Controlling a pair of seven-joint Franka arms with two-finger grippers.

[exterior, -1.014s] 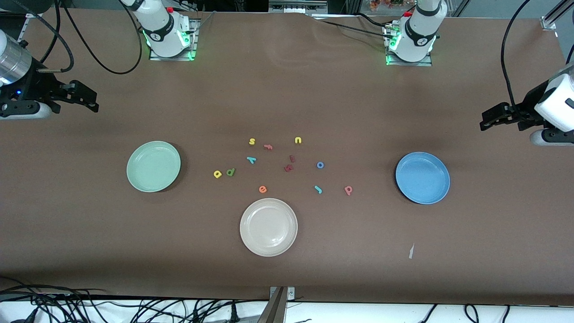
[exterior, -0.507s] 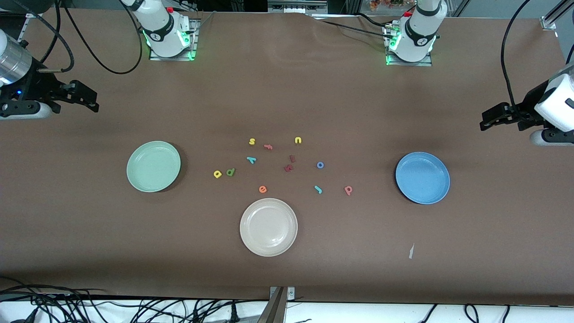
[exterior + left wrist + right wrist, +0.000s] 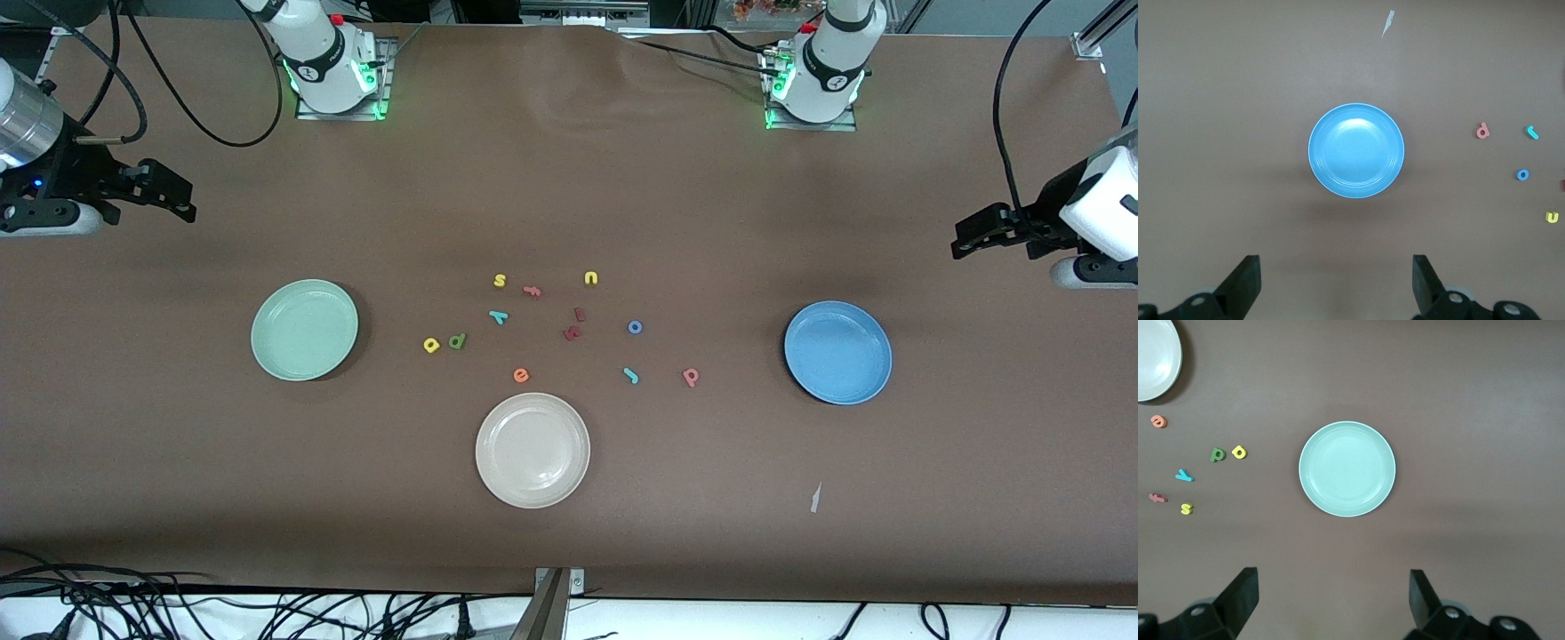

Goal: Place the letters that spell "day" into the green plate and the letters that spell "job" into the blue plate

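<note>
The foam letters lie scattered mid-table. For "day": yellow round-bowled letter (image 3: 431, 345) (image 3: 1239, 452), dark green "d" (image 3: 457, 340) (image 3: 1217, 455), teal "y" (image 3: 499, 316) (image 3: 1183, 476). For "job": teal "j" (image 3: 630, 375) (image 3: 1531, 133), blue "o" (image 3: 635, 327) (image 3: 1523, 175), pink "b" shape (image 3: 691, 377) (image 3: 1482, 131). The empty green plate (image 3: 304, 330) (image 3: 1347, 469) sits toward the right arm's end. The empty blue plate (image 3: 837, 352) (image 3: 1356, 151) sits toward the left arm's end. My right gripper (image 3: 176, 197) (image 3: 1332, 593) and left gripper (image 3: 971, 238) (image 3: 1336, 280) hang open and empty, each high above its own end of the table.
A cream-white plate (image 3: 532, 450) lies nearest the front camera. Among the letters are a yellow "s" (image 3: 500, 281), yellow "u" (image 3: 590, 278), orange "e" (image 3: 521, 375), a pink "f" (image 3: 532, 291) and dark red pieces (image 3: 573, 331). A paper scrap (image 3: 814, 497) lies near the blue plate.
</note>
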